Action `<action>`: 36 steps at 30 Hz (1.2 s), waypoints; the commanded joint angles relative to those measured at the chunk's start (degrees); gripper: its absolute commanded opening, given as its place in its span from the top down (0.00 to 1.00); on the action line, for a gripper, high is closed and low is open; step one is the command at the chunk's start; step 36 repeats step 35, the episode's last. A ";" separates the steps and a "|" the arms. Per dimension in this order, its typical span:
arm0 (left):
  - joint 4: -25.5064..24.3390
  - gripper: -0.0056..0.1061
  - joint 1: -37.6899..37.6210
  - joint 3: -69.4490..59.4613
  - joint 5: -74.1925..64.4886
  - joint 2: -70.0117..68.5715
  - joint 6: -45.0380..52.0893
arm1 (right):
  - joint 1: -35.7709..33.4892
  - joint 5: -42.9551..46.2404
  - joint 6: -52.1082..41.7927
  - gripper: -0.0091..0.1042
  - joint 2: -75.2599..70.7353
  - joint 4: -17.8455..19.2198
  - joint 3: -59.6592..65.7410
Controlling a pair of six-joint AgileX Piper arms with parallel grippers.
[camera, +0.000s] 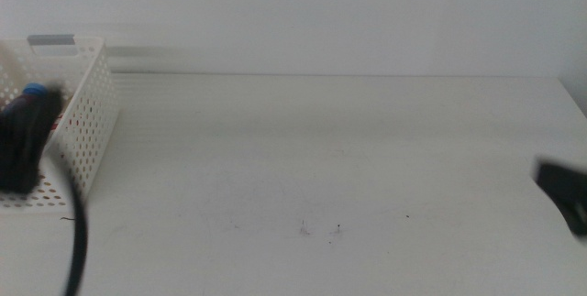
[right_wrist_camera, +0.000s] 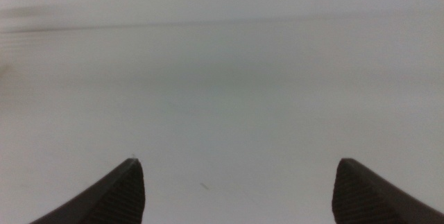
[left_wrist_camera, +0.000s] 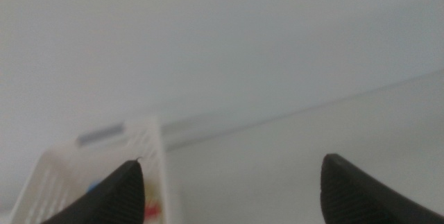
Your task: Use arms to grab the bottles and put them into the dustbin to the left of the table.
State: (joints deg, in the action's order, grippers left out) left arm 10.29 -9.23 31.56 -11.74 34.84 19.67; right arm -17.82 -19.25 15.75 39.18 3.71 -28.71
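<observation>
- Standing at the far left of the tabletop, the dustbin was a white rectangular basket with perforated sides and a grey mark on its back rim; the middle view cut off its left part.
- Inside the dustbin, the left wrist view showed a small patch of blue and a patch of red low down by the near wall; both were blurred, and which bottles they belonged to could not be told for sure; no yellow one could be made out.
- In the middle view a blue cap showed just above the dark mass of the left tool, over the basket's interior; whether it was gripped or lying in the basket could not be told from that blurred view.
- The left tool had its jaws spread wide in its own wrist view, with nothing seen between them; the dustbin lay beyond one jaw, and bare tabletop beyond the other.
- A thick black cable ran down from the left arm to the picture's lower edge.
- The right tool sat at the right edge of the middle view, high over the tabletop, well apart from the dustbin.
- Its own wrist view showed the right tool with jaws wide apart and gripping nothing; only plain white tabletop lay ahead.
</observation>
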 commanded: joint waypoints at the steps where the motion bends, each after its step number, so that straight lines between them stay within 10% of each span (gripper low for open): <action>1: -1.43 0.21 1.95 -6.56 1.15 -6.43 -0.21 | 3.80 1.42 -0.34 0.11 -7.17 0.61 7.11; 13: 5.19 0.21 9.92 -31.26 1.29 -32.24 -0.21 | 15.78 1.53 -0.34 0.11 -39.18 0.76 28.71; 36: 5.22 0.21 9.92 -31.56 2.10 -34.84 -0.21 | 15.81 4.20 -0.34 0.11 -39.18 1.76 28.71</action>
